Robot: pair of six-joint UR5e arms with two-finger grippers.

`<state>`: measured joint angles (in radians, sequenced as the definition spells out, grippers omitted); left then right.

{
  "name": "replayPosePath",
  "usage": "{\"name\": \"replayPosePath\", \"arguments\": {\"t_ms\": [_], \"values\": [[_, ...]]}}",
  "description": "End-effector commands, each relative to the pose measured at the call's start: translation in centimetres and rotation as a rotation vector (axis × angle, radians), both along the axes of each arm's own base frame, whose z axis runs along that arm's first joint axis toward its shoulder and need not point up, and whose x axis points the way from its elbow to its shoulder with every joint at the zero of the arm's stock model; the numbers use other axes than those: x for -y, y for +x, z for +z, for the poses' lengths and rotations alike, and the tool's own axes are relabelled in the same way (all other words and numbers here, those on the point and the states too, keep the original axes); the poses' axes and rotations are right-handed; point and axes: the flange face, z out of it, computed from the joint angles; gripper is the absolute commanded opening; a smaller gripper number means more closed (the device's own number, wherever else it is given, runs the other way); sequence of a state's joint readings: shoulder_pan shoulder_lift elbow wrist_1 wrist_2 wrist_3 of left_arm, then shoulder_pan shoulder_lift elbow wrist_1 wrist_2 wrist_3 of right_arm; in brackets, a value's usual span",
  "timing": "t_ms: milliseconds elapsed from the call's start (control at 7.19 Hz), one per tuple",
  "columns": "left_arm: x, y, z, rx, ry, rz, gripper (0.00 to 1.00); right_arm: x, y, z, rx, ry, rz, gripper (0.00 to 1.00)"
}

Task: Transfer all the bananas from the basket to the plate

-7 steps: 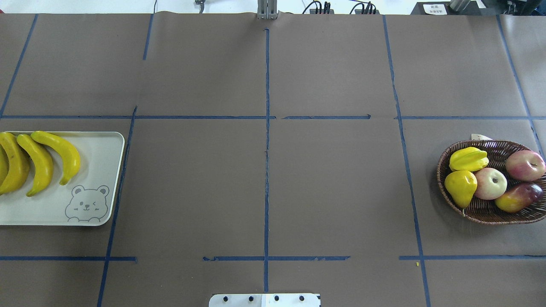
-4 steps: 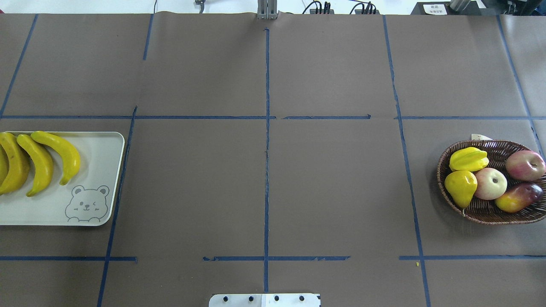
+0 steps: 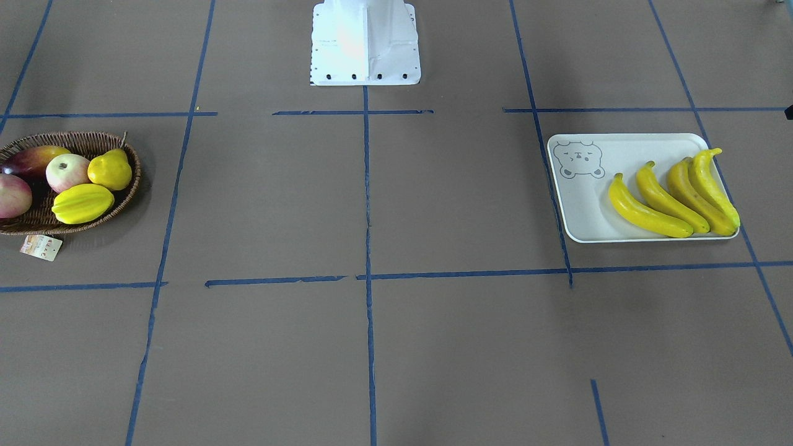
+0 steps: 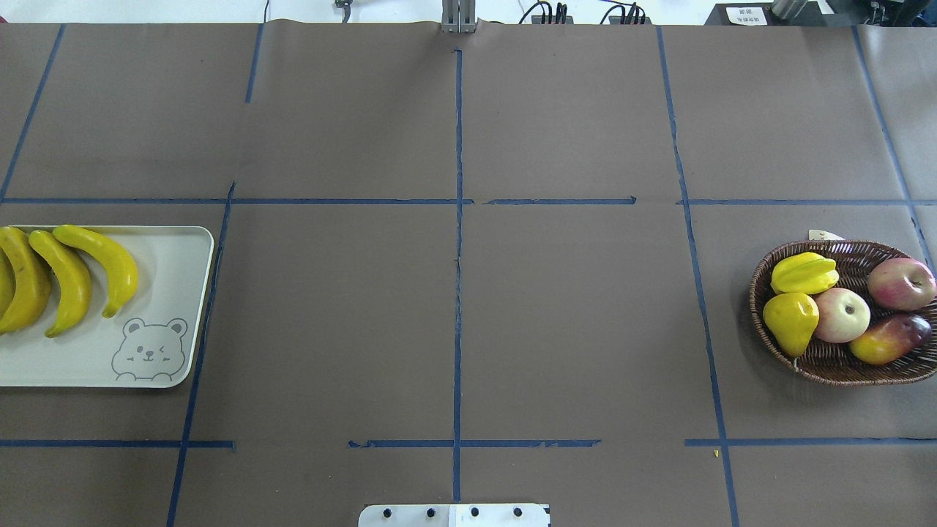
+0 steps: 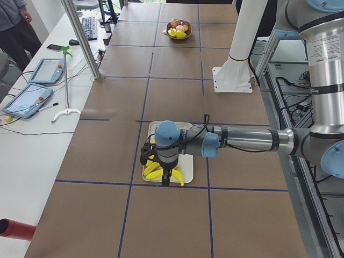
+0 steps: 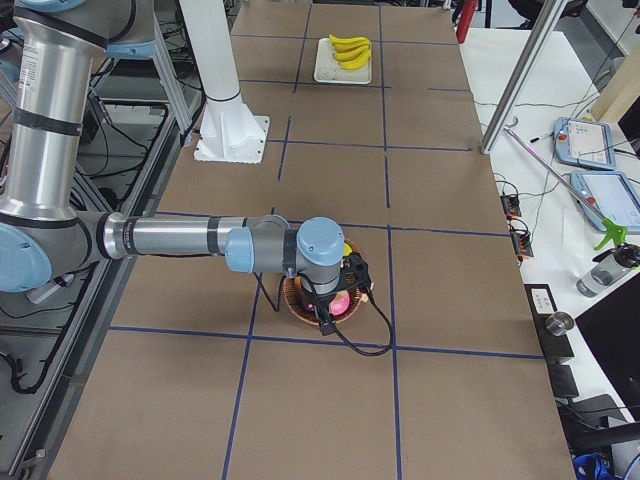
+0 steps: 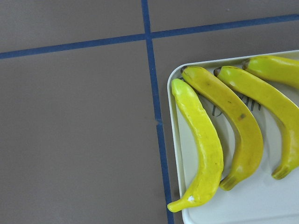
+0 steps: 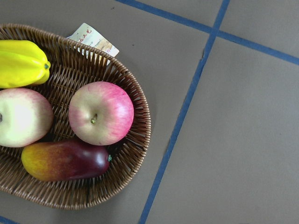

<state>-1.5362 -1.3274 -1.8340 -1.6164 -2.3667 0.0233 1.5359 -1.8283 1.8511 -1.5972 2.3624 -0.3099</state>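
Observation:
Several yellow bananas (image 3: pixel 672 201) lie side by side on the pale plate (image 3: pixel 619 148) with the bear drawing, which reaches the left edge of the overhead view (image 4: pixel 165 293). No banana shows in the brown wicker basket (image 3: pixel 132 183), seen at the right in the overhead view (image 4: pixel 842 375). In the exterior left view my left gripper (image 5: pixel 166 180) hangs over the plate's bananas. In the exterior right view my right gripper (image 6: pixel 326 322) hangs over the basket (image 6: pixel 296 305). Whether either gripper is open or shut I cannot tell. The wrist views show no fingers.
The basket holds a starfruit (image 4: pixel 804 273), a pear (image 4: pixel 790 318), two apples (image 4: pixel 842 315) and a mango (image 4: pixel 889 339); a paper tag (image 3: pixel 41 246) lies beside it. The robot's white base (image 3: pixel 365 40) stands mid-table. A side desk with tablets (image 5: pixel 27 99) and a person (image 5: pixel 16 27) lies beyond.

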Motion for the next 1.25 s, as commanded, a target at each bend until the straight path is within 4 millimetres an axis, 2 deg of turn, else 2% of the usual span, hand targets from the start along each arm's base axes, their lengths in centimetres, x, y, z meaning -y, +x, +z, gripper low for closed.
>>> {"name": "replayPosePath", "arguments": {"t_ms": [0, 278, 556, 1112], "values": [[-0.4, -0.8, -0.3, 0.007, 0.002, -0.021, 1.0, -0.7, 0.1, 1.3, -0.006, -0.087, 0.059, 0.99], [0.0, -1.0, -0.7, 0.036, 0.016, -0.029, 1.0, -0.6, 0.1, 1.1, -0.006, -0.091, 0.073, 1.0], [-1.8, -1.7, 1.1, 0.126, -0.01, -0.03, 1.0, -0.6, 0.1, 1.1, -0.003, -0.093, 0.073, 1.0], [-1.9, -1.7, 1.2, 0.118, -0.017, -0.032, 1.0, -0.6, 0.1, 1.1, -0.008, -0.085, 0.069, 1.0]]}}
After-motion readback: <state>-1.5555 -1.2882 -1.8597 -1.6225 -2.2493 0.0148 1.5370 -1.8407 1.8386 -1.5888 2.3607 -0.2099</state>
